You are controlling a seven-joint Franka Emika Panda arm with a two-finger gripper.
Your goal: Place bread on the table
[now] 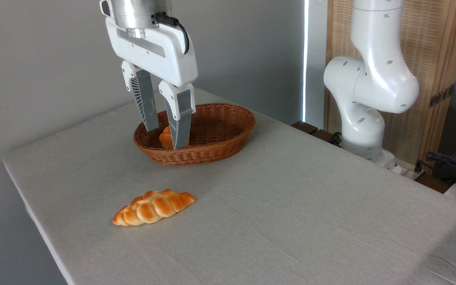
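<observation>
The bread (153, 207), that long braided golden loaf, lies flat on the table (291, 206), out on the grey-beige cloth and well apart from the wicker basket (220, 140), on the side nearer the camera and toward the table's left edge. Nothing is touching it. Up above the basket's left end hangs the gripper (165, 137), and its fingers (145, 103) are spread apart with nothing between them, empty, tips pointing down toward the basket's rim. Just behind the right finger, inside the basket, sits a small round bun (164, 138), partly hidden by that finger; from this angle I cannot tell whether the tips reach down to it. The basket itself stands on the table toward the far edge. To the right of the basket, past the table's far corner, stands the white arm (370, 87), its base joints set beside the table in front of a wooden screen (430, 59).
</observation>
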